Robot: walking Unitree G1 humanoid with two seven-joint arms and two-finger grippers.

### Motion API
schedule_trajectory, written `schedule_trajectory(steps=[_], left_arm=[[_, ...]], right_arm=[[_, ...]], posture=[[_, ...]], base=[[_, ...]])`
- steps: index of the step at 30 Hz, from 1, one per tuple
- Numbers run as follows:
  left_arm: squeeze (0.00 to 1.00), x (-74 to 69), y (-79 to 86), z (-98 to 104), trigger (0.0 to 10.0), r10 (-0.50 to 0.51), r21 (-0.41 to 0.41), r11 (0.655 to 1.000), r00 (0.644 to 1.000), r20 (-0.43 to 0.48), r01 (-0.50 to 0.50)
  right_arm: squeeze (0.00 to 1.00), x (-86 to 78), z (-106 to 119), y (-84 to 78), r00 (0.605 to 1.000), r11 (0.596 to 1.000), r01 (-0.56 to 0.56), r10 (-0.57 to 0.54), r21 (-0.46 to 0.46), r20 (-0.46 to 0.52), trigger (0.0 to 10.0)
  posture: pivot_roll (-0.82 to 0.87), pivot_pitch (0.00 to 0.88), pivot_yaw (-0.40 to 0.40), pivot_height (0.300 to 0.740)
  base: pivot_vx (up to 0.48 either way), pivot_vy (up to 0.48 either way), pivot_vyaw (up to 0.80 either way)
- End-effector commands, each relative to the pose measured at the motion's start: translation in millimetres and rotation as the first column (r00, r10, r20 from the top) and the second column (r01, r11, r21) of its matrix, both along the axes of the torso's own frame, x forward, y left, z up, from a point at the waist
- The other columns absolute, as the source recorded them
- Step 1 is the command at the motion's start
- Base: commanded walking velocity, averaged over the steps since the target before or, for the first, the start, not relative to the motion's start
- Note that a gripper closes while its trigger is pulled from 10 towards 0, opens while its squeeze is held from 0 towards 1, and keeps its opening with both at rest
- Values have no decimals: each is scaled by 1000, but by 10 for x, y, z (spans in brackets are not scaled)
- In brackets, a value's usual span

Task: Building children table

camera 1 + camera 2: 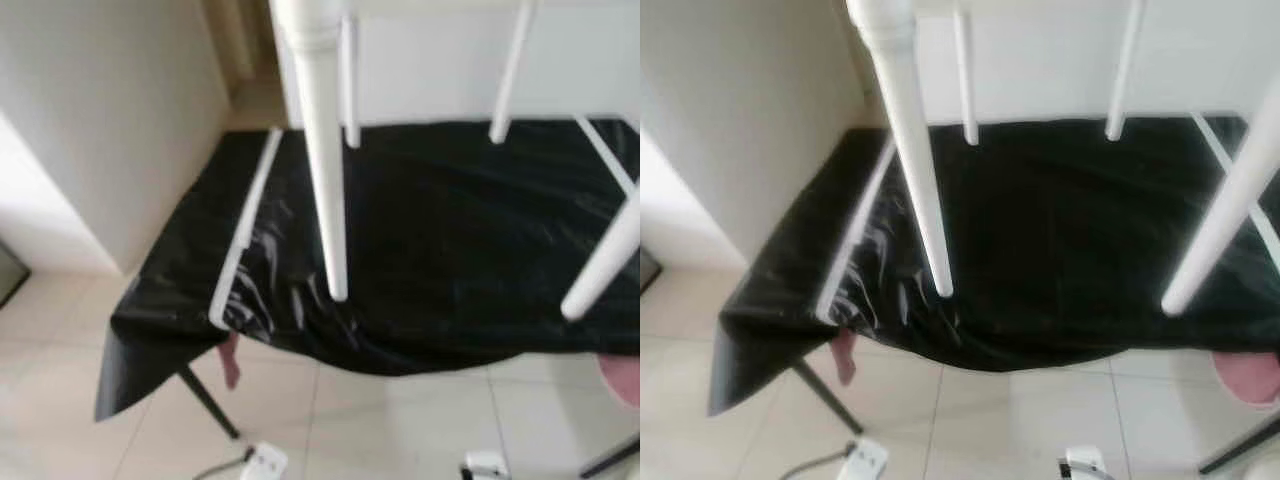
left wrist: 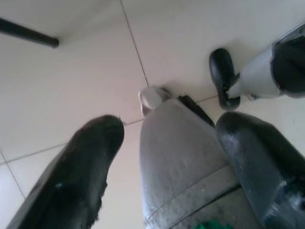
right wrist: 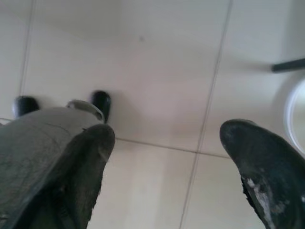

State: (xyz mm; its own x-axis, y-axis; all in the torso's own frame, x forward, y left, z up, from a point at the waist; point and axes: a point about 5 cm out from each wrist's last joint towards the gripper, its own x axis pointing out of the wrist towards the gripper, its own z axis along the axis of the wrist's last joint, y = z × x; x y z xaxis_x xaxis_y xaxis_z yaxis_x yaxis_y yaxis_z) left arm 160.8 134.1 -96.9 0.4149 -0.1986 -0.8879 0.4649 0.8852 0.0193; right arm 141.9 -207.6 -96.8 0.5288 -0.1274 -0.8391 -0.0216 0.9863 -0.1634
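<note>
Both hands, left hand (image 2: 164, 162) and right hand (image 3: 167, 157), hang spread and empty; upright table (image 1: 440, 60) could slide on slick black sheet (image 1: 440, 230).

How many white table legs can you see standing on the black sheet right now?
4: a near-left leg, a near-right leg, and two thinner-looking far legs over the black sheet. None seem hidden.

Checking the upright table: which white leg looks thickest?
The round white leg nearest the camera on the left, its tip over the black plastic sheet; the two far legs look thinner.
</note>
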Motion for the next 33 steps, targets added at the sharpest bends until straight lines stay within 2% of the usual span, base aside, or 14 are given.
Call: schedule_trajectory(steps=[1,13,33], left_arm=[[0,-146,36,-62,10000,-6,28,1000,998,-62,8],[0,-206,36,-83,10000,-2,24,1000,997,-74,4],[0,-177,12,-73,10000,-4,25,1000,998,-70,5]], right_arm=[[0,-142,-68,84,998,1000,-3,4,27,-57,10000],[0,-113,-66,124,998,1000,-9,10,23,-58,10000],[0,-193,-76,22,997,1000,3,-3,9,-75,10000]], posture=[[-32,20,42,740],[-32,16,34,740],[-34,0,35,740]], base=[[0,-277,0],[0,-265,0],[0,0,0]])
